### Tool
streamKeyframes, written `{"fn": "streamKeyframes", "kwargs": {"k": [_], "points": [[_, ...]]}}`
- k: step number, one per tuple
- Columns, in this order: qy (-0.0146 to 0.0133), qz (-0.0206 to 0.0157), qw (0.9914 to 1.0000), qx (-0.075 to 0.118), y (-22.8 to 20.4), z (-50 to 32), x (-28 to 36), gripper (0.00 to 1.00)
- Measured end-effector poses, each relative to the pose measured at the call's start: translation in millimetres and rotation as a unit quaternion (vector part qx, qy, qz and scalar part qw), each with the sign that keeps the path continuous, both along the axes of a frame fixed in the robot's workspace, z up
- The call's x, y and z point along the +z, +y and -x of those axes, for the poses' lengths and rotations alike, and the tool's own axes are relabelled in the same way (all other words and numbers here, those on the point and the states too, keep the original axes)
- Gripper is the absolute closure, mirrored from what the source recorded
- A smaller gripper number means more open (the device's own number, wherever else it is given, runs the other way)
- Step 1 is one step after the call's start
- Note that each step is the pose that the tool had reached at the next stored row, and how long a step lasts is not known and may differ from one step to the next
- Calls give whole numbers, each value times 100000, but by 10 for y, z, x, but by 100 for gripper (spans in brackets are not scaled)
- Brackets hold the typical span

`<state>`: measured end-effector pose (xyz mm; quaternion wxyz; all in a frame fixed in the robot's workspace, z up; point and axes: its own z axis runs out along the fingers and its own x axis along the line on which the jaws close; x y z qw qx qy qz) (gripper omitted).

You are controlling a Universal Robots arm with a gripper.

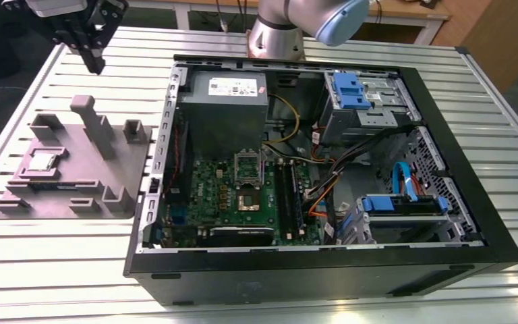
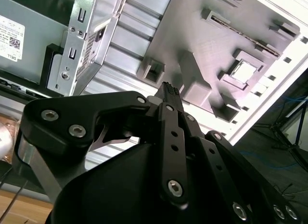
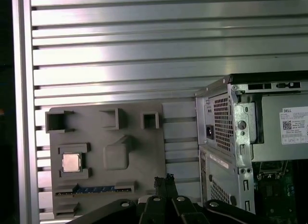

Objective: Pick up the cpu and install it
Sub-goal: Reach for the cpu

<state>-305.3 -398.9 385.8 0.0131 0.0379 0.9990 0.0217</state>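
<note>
cpu [image 1: 43, 160] in tray [image 1: 129, 172], tray beside case [image 1: 331, 270]

Tool [image 1: 94, 65] aloft, fingertips [image 2: 169, 91] together.

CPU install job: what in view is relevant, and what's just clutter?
Job: cpu, in grey holder tray; socket on motherboard; gripper, shut, empty, near the tray.
Not needed: power supply, blue drive brackets, cables.
</note>
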Motion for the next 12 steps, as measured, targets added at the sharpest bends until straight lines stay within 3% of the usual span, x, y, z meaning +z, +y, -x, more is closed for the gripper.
{"fn": "streamKeyframes", "kwargs": {"k": [12], "points": [[2,1,100000,-1,0,102,-5,90]]}}
